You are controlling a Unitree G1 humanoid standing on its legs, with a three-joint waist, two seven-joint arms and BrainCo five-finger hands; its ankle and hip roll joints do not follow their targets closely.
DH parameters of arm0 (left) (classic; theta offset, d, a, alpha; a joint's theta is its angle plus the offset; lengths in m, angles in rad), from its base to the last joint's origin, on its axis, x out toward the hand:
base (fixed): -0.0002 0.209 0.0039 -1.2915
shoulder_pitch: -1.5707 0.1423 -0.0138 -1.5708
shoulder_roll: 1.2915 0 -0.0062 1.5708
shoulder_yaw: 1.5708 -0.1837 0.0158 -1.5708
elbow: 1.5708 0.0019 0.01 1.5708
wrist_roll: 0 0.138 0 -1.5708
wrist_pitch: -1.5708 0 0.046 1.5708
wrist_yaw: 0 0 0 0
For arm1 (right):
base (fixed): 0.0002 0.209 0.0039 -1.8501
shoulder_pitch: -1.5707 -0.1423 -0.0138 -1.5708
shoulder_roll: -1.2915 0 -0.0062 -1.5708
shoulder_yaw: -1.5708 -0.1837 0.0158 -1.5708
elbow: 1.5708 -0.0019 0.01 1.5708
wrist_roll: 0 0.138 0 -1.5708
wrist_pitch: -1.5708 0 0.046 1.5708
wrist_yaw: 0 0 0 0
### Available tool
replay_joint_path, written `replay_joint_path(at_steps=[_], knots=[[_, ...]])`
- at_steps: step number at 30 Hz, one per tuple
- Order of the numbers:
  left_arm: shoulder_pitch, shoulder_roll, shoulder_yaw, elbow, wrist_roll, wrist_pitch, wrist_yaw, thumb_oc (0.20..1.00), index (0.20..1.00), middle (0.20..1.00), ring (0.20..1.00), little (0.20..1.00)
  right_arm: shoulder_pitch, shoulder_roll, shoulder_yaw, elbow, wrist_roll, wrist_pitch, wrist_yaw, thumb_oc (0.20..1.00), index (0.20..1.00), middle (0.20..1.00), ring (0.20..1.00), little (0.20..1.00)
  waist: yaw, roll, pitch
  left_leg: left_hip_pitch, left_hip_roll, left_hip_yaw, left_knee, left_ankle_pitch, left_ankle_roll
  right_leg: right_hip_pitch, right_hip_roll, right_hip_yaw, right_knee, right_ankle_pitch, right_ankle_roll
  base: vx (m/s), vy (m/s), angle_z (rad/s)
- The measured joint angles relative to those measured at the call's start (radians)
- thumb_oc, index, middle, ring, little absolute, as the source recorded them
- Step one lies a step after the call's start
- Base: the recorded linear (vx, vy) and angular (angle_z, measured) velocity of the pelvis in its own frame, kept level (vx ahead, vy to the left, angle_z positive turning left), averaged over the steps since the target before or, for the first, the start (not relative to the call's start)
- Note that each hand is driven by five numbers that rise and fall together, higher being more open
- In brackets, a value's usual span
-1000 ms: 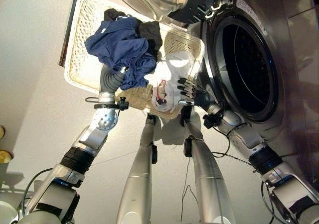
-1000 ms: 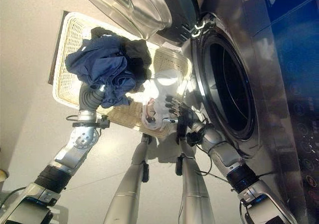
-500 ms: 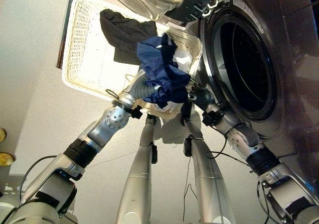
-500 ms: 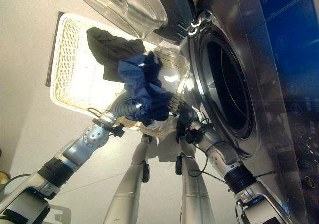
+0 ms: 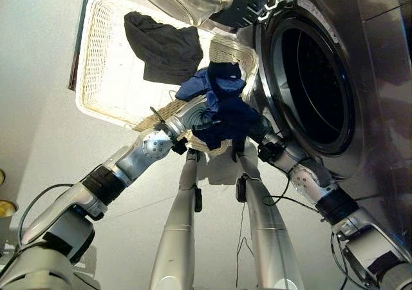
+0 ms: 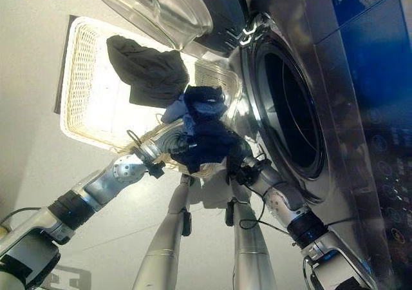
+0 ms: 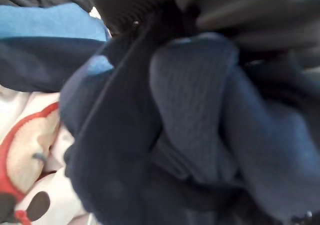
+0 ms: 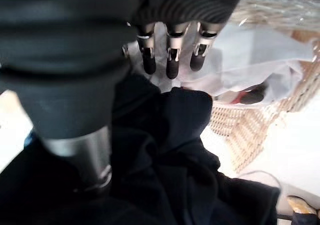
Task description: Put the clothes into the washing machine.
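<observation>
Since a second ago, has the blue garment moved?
Yes. The blue garment has gone from the middle of the basket to its edge beside the washer opening.

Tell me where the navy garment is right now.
In the eye views the navy garment hangs bunched over the left hand, above the basket's near corner, just left of the washer's open drum, beside the right hand.

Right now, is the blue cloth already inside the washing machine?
No, the blue cloth hangs on the left hand over the basket, outside the washing machine.
</observation>
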Motion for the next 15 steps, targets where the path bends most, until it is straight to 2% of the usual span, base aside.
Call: replay_joint_path(at_steps=[6, 7, 8, 9, 10, 15], knots=[[-0.013, 0.001, -0.020, 0.009, 0.001, 0.040, -0.046, 0.200, 0.200, 0.200, 0.200, 0.200, -0.002, -0.013, 0.027, 0.002, 0.035, 0.041, 0.048, 1.000, 1.000, 1.000, 1.000, 1.000, 0.001, 0.000, 0.000, -0.001, 0.000, -0.001, 0.000, 0.000, 0.000, 0.000, 0.000, -0.004, 0.000, 0.000, 0.000, 0.00, 0.000, 0.00], [-0.020, 0.000, -0.035, 0.020, 0.001, 0.047, -0.048, 0.200, 0.200, 0.200, 0.200, 0.200, -0.002, -0.014, 0.033, 0.002, 0.038, 0.049, 0.062, 0.536, 0.536, 0.536, 0.536, 0.536, 0.001, 0.000, 0.000, -0.002, 0.000, -0.003, 0.000, 0.000, 0.000, 0.001, 0.000, -0.005, 0.000, 0.000, 0.000, 0.00, 0.000, 0.00], [-0.020, 0.000, -0.035, 0.020, 0.001, 0.047, -0.048, 0.200, 0.200, 0.200, 0.200, 0.200, -0.002, -0.014, 0.033, 0.002, 0.038, 0.049, 0.062, 0.536, 0.536, 0.536, 0.536, 0.536, 0.001, 0.000, 0.000, -0.002, 0.000, -0.003, 0.000, 0.000, 0.000, 0.001, 0.000, -0.005, 0.000, 0.000, 0.000, 0.01, -0.027, 0.03], [-0.024, -0.007, -0.047, 0.039, 0.001, 0.092, -0.042, 0.200, 0.200, 0.200, 0.200, 0.200, -0.010, -0.014, 0.040, 0.002, 0.065, 0.053, 0.096, 0.200, 0.200, 0.200, 0.200, 0.200, 0.001, -0.001, 0.000, -0.003, 0.000, -0.006, 0.001, 0.000, 0.000, 0.001, -0.001, -0.007, 0.000, -0.001, 0.001, 0.01, -0.036, 0.02], [-0.026, -0.011, -0.052, 0.048, 0.001, 0.107, -0.034, 0.200, 0.200, 0.200, 0.200, 0.200, -0.013, -0.015, 0.041, 0.003, 0.071, 0.055, 0.099, 0.200, 0.200, 0.200, 0.200, 0.200, 0.001, -0.001, 0.000, -0.003, 0.000, -0.007, 0.001, 0.000, 0.000, 0.001, -0.001, -0.008, 0.000, -0.002, 0.003, 0.01, -0.043, 0.03], [-0.014, -0.062, -0.068, 0.083, 0.013, 0.185, 0.131, 0.200, 0.200, 0.200, 0.200, 0.200, -0.029, -0.015, 0.031, 0.067, 0.074, 0.066, 0.099, 0.200, 0.200, 0.200, 0.200, 0.200, 0.004, -0.001, -0.001, -0.004, -0.002, -0.009, 0.002, 0.000, 0.000, 0.002, -0.002, -0.010, -0.001, -0.002, 0.003, 0.00, -0.008, 0.00]])
